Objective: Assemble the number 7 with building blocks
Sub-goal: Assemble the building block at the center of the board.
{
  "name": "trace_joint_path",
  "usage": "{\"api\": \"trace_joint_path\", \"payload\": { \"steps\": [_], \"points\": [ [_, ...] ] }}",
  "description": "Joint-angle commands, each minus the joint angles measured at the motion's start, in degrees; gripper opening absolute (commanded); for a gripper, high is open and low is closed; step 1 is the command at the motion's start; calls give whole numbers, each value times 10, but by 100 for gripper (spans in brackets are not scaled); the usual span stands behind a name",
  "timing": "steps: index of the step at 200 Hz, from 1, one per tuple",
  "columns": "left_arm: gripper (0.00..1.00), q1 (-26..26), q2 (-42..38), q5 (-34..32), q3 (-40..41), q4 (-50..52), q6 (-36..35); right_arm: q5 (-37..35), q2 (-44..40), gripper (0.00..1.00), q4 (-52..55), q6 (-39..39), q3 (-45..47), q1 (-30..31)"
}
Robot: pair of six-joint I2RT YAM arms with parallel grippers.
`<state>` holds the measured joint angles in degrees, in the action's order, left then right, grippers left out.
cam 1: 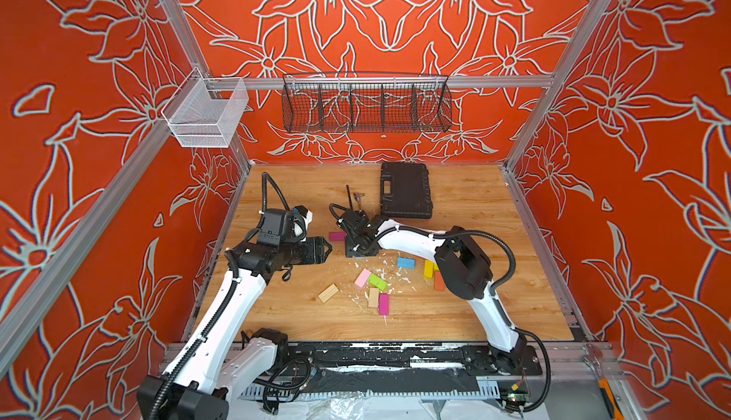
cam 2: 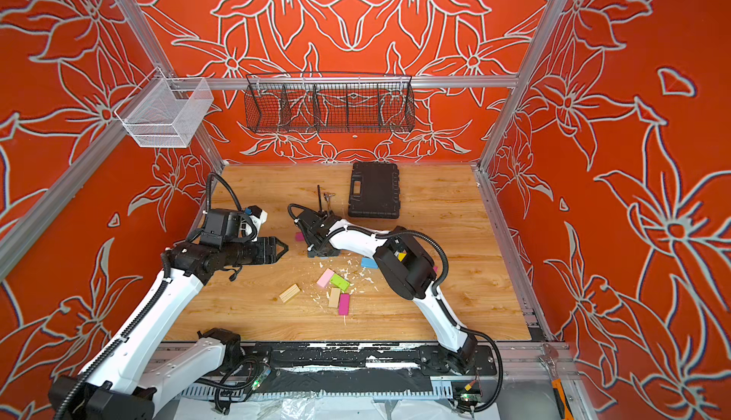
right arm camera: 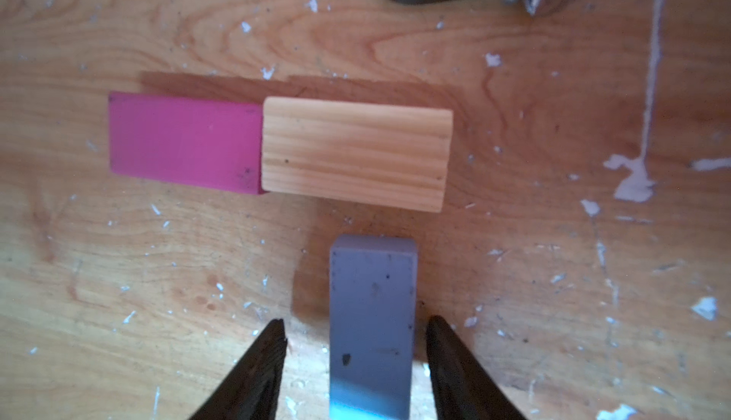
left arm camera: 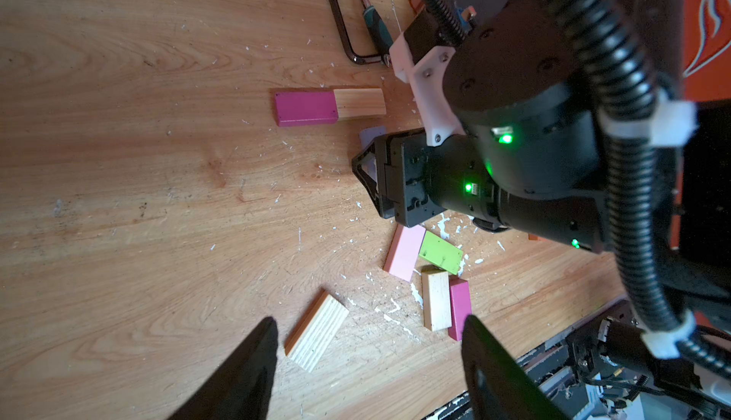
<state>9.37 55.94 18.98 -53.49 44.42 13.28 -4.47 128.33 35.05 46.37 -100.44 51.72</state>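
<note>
The right gripper (right arm camera: 356, 319) has its jaws open astride the grey-blue block (right arm camera: 374, 299), which points lengthwise at the wood block (right arm camera: 356, 153), narrowly apart; the left gripper (left arm camera: 370, 319), jaws open and empty, is farther off.

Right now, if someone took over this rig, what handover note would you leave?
Left gripper: open and empty.
Right gripper: open, fingers either side of the lavender block, clear of it.
Done: magenta block and plain wood block lie end to end as the 7's top bar. The lavender block starts the stem under the plain wood block, a small gap between.
To do: close that gap, then extend the stem with loose blocks such as the pink block and green block.
</note>
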Motion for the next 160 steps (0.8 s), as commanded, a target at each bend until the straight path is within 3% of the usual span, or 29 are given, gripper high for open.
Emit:
{"api": "trace_joint_path", "payload": {
  "steps": [1,47,87,102,130,160],
  "points": [
    [71,-3,1,11,4,-3,-4,-3,-12,69,19,11,20,-5],
    [72,-3,1,35,13,-11,12,79,-202,77,-114,16,166,-34],
    [71,-1,60,160,56,-86,110,268,-332,78,-251,49,322,-140],
    [71,8,76,185,86,-144,157,301,-369,78,-283,41,372,-163],
    [71,44,140,169,87,-193,178,339,-408,78,-275,7,413,-184],
    [60,74,248,149,39,-192,164,360,-439,77,-260,-10,438,-202]
  ]
}}
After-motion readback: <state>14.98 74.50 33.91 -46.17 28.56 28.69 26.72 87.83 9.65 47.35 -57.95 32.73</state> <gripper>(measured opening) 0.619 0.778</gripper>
